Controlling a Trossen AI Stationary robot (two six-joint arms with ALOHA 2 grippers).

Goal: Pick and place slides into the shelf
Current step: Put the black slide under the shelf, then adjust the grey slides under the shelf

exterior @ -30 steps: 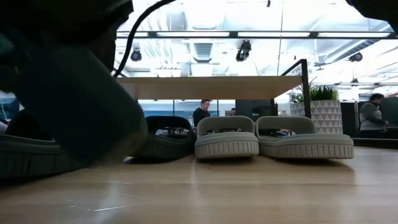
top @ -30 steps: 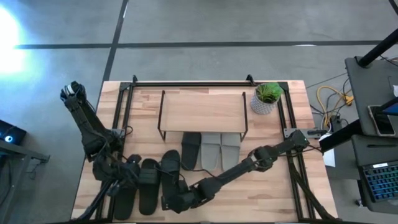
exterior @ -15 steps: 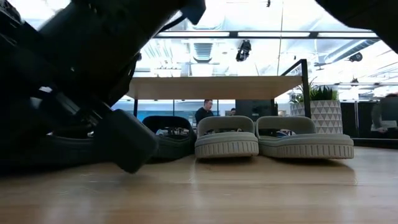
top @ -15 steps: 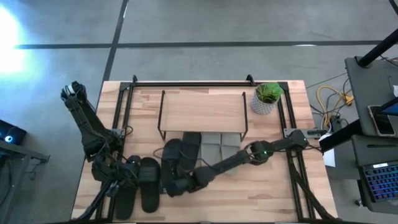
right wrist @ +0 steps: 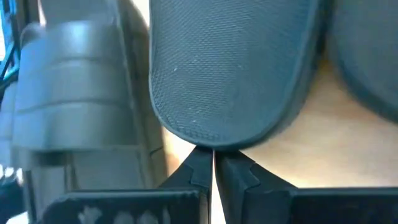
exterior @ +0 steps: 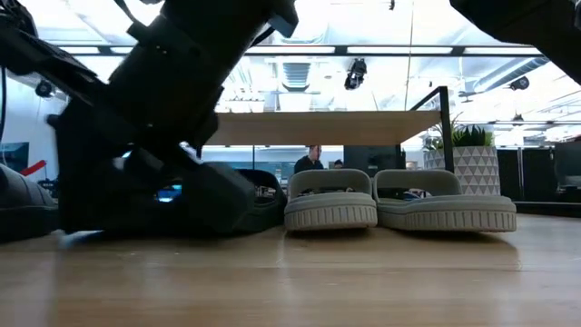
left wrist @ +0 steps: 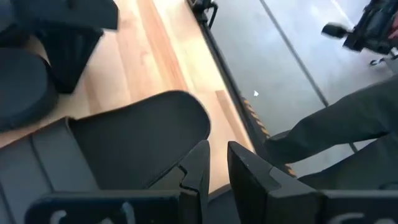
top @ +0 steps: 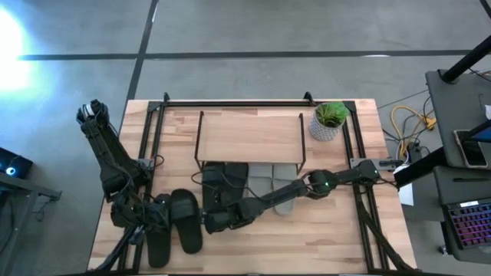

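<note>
Olive-green slide (right wrist: 230, 68) lies just beyond the right arm's shut jaws.

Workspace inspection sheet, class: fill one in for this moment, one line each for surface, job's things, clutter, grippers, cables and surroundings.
Surface: light wooden table, bare at its near right.
Job's things: shelf; pale grey slides and a dark olive-green slide tucked under its front; another dark slide beside them; black slides near left.
Clutter: potted plant.
Grippers: right gripper shut, tips against the dark slide's heel; left gripper at the black slides.
Cables: yellow coil off the table.
Surroundings: grey floor, laptop.
</note>
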